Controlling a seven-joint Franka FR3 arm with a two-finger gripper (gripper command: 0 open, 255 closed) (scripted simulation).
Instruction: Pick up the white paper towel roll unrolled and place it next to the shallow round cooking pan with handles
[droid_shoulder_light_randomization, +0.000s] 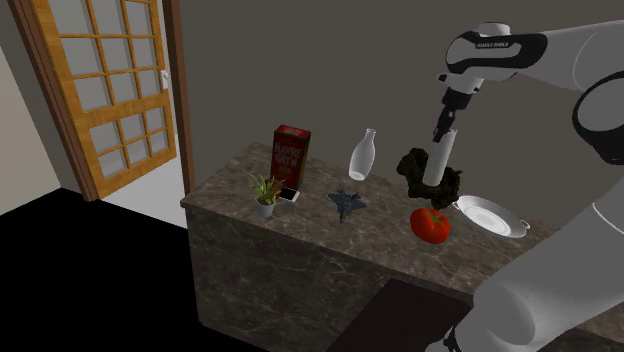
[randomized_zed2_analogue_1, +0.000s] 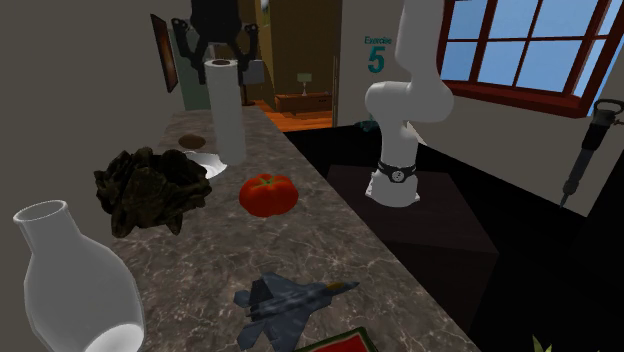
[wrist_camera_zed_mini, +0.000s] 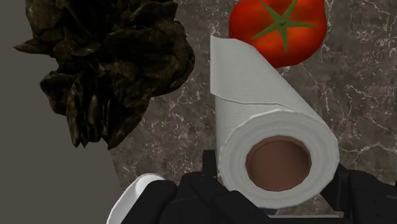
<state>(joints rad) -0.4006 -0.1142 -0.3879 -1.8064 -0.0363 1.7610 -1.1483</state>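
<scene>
In the shoulder view the jaws are clamped on the top end of the roll (droid_shoulder_light_randomization: 436, 165). It hangs upright with the dark lump (droid_shoulder_light_randomization: 411, 166) right behind it, the tomato (droid_shoulder_light_randomization: 430, 225) nearer, and the pan (droid_shoulder_light_randomization: 488, 214) just to that view's right. Whether its foot rests on the desk (droid_shoulder_light_randomization: 315, 222) cannot be told. The risk here is crowding: a sideways drift could knock the lump, or send the tomato toward the desk's near edge, which runs close by it. In the second exterior view the roll (randomized_zed2_analogue_1: 226, 115) stands tall and thin just beside the pan (randomized_zed2_analogue_1: 197, 160). Let go off-plumb or above the surface, it would likely topple onto the pan's rim or the tomato (randomized_zed2_analogue_1: 268, 193). Bare desk lies to that view's right of the roll, but the edge follows soon. The vase (randomized_zed2_analogue_1: 70, 285) and jet (randomized_zed2_analogue_1: 288, 300) sit well apart, near the camera. In the wrist view the jaws press both sides of the roll (wrist_camera_zed_mini: 273, 146) around its brown core. The grip is high, so the long body could swing. The lump (wrist_camera_zed_mini: 108, 63) and tomato (wrist_camera_zed_mini: 278, 28) flank its far end, leaving straight up as the cleanest way out.
</scene>
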